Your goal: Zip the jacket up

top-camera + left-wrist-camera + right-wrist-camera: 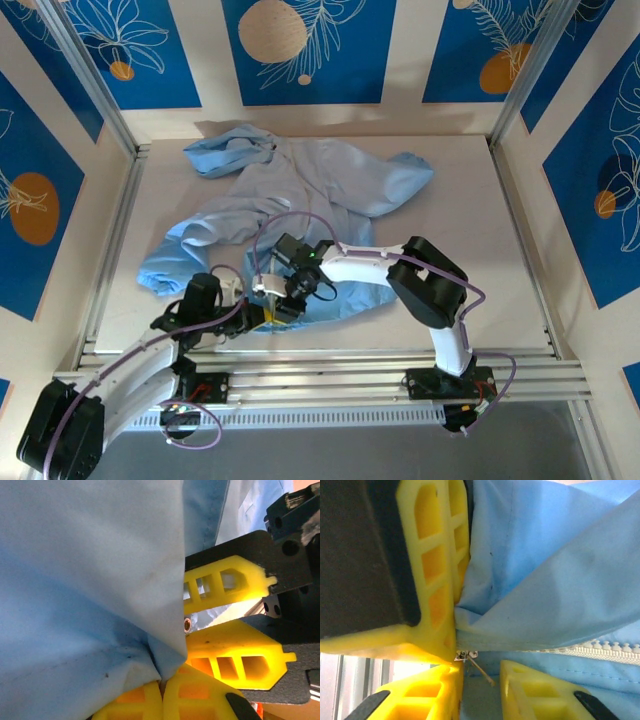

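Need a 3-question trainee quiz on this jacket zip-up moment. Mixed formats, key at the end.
1. True or false: the left gripper is shut on the fabric of the jacket.
2. Fill in: the right gripper has its jaws ____, with the zipper teeth close by.
3. At which part of the jacket do both grippers work? A) the far collar B) the near edge C) a sleeve end

Key: 1 true; 2 open; 3 B.
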{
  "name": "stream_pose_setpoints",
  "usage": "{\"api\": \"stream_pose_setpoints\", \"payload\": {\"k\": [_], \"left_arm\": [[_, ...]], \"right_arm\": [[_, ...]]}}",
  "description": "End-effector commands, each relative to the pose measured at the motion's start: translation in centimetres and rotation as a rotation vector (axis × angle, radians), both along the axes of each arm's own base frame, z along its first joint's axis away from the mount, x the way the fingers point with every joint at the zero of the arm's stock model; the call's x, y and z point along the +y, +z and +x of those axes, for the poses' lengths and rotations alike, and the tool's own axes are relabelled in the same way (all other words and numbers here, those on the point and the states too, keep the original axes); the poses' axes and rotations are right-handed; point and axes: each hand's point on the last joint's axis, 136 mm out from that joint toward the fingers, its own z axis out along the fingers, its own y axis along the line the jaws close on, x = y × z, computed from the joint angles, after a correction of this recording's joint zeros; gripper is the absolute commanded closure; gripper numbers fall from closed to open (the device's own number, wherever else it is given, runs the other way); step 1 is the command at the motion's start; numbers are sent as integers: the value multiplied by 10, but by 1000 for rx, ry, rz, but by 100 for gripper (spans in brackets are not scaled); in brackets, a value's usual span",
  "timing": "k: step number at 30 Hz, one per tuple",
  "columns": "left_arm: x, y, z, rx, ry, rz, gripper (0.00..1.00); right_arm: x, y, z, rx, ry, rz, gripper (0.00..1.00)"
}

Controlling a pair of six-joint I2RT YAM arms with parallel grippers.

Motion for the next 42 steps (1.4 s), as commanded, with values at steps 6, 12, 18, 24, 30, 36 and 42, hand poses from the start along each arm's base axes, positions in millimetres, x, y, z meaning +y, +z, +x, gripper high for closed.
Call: {"api": "stream_pose_setpoints", "payload": {"k": [6,12,18,24,30,36,42], "left_arm": [[1,4,2,-18,3,3,100],[6,-1,1,-2,12,41,94],[25,4,0,29,124,114,52],[42,11,-2,59,292,91,48],[43,23,-4,14,332,64,59],[44,20,-10,-9,342,60,61],[30,37,-8,-54,300,-3,51]], "right_arm": [[15,-3,-8,23,48,14,74],[24,0,2,-20,1,3,100],[21,8,-1,18,-52,-9,100],[15,14,-12,64,-65,-26,100],[20,30,-19,99,-106,-25,100],[21,52,-17,123,-142,7,100],[22,70,-14,131,-165,30,100]]}}
